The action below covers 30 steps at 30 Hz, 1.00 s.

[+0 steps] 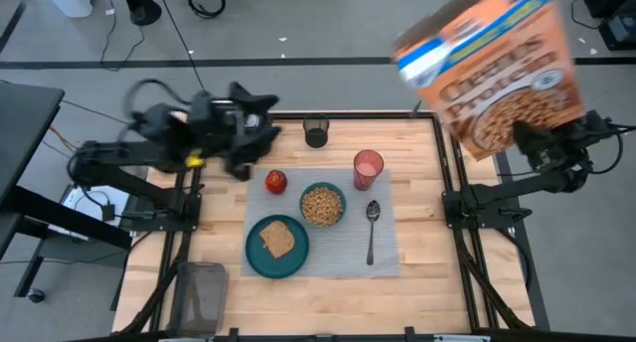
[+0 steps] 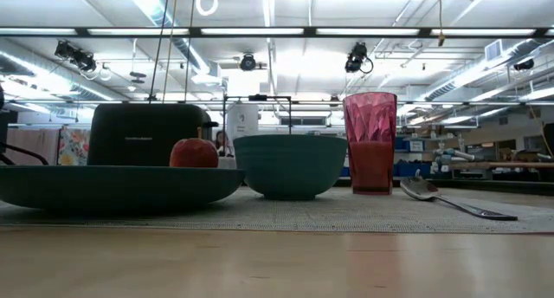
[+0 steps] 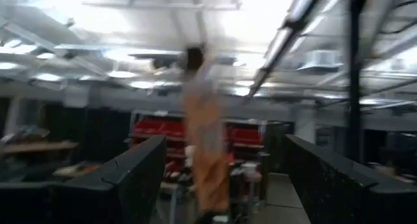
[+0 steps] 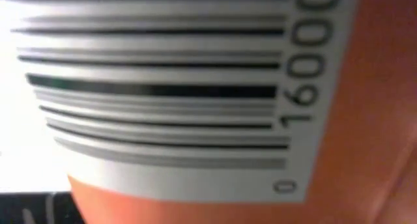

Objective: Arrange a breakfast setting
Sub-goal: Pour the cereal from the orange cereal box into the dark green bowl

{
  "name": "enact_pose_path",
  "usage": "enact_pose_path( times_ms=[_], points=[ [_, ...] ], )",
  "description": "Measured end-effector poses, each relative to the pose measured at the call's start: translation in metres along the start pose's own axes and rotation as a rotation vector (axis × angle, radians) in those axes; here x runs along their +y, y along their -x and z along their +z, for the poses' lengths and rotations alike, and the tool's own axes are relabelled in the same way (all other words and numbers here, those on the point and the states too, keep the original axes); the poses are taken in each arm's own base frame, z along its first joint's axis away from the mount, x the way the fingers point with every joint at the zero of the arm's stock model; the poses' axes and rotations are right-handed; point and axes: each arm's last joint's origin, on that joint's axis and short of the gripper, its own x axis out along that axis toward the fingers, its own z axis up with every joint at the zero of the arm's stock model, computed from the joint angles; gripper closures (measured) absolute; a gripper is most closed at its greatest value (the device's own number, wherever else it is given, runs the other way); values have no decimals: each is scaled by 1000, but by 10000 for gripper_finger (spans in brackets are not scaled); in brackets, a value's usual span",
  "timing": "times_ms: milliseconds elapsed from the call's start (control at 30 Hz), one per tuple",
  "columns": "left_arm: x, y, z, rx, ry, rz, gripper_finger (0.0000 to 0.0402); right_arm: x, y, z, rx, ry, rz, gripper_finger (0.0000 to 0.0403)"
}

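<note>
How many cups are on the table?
2. A translucent pink cup stands on the grey placemat, beside the bowl of cereal. A small black cup stands on bare wood near the table's far edge. None seems hidden.

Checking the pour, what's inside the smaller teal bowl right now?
The smaller teal bowl holds tan cereal, filling most of it in the high view. The bowl's bottom is covered.

Both arms are dark, almost black, built of jointed tubular links with bulky housings. The left arm point(image 1: 169, 143) carries a small yellow marking on its link and a thin looping black cable above it. The right arm point(image 1: 537, 178) is likewise matt black throughout.
</note>
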Motion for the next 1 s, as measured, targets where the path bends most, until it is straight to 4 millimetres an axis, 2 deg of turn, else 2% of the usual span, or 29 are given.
enact_pose_path(
  times_ms=[100, 267, 367, 500, 733, 1000],
  points=[
    [4, -19, -30, 21, 36, 79, 92, 2, -5, 7, -91, 3, 35, 202],
    [11, -45, -72, -24, 43, 105, 92, 6, -18, 10, -189, -4, 92, 202],
    [14, -56, -91, -80, 47, 108, 92, 8, -31, 2, -169, 0, 88, 202],
    [14, -62, -109, -95, 56, 89, 89, 9, -53, -20, -76, 34, 48, 202],
    [12, -63, -118, -11, 77, 22, 88, 9, -90, -61, 33, 80, 5, 203],
    [10, -63, -115, -27, 101, -42, 88, -2, -129, -99, -38, 116, 26, 204]
  ],
)
